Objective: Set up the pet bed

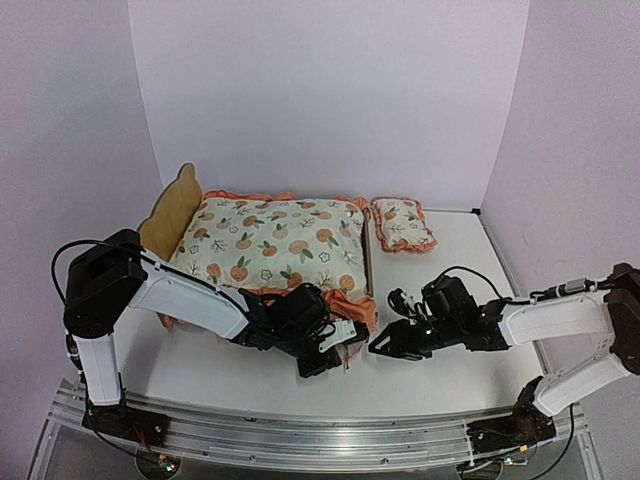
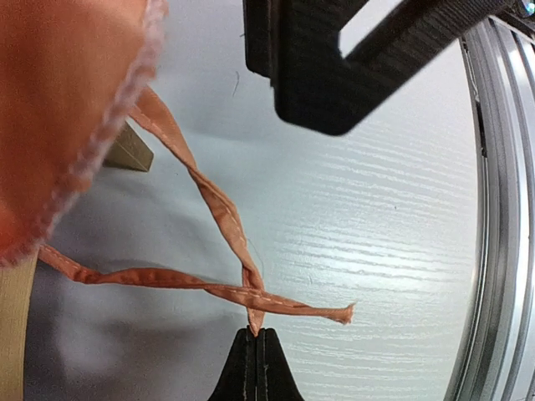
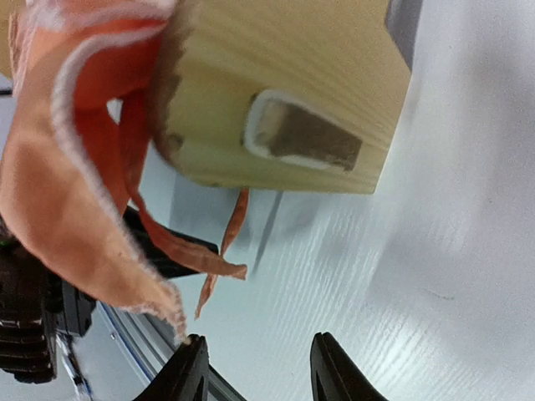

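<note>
The pet bed stands at the back left, its scalloped headboard on the left. A fruit-print cushion with an orange ruffle lies on it. At the bed's near right corner my left gripper is shut on a thin orange tie strap of the cushion, pinching its end at the fingertips. A second strap crosses over it. My right gripper faces the left one and is open with nothing between its fingers. It sits just below the bed's wooden corner and the hanging straps.
A small matching fruit-print pillow lies on the table to the right of the bed. An aluminium rail runs along the table's near edge, close in front of both grippers. White walls enclose the back and sides.
</note>
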Tool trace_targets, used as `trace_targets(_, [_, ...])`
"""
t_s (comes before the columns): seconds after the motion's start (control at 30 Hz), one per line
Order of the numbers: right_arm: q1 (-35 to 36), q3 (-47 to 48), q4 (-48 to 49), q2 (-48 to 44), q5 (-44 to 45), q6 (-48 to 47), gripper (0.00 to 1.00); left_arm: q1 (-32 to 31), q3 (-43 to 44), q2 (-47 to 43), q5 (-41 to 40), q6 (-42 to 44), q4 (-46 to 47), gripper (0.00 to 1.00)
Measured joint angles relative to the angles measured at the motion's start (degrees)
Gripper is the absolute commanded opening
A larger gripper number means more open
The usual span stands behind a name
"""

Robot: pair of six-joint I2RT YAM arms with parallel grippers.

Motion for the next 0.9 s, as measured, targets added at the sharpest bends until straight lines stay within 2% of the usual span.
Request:
trace_targets(0.1, [1.0, -3.6, 7.0, 0.8, 1.9, 4.6, 0.49, 0.1, -1.2, 0.0, -0.2, 0.2, 0.6, 0.00])
trace_targets(0.2, [5.1, -4.4, 11.4, 2.1, 4.7, 7.5, 0.51, 0.3, -1.8, 0.0, -0.2, 0.4, 1.4, 0.00])
trace_targets(0.33, [10.2, -5.1, 17.5, 3.2, 8.2, 10.9, 0.51, 0.5, -1.9, 0.0, -0.3, 0.7, 3.4, 0.00])
trace_targets(0.47, [11.2, -5.3, 21.0, 6.8, 10.6, 13.9, 0.49, 0.5, -1.9, 0.0, -0.2, 0.9, 4.8, 0.00])
trace_targets(0.5, [11.2, -5.3, 21.5, 7.9, 11.0, 14.5, 0.47, 0.5, -1.9, 0.0, -0.2, 1.1, 5.0, 0.00])
trace_targets(0.6, [11.3, -5.3, 22.2, 10.1, 11.9, 15.4, 0.31, 0.6, -1.9, 0.0, -0.2, 1.4, 5.3, 0.00])
trace_targets(0.83, [11.3, -4.9, 23.7, 12.0, 12.6, 16.0, 0.17, 0.6, -1.9, 0.0, -0.2, 1.6, 5.5, 0.00])
trace_targets(0.9, [11.3, -4.9, 24.1, 12.6, 12.6, 16.0, 0.10, 0.6, -1.9, 0.0, -0.2, 1.7, 5.7, 0.00])
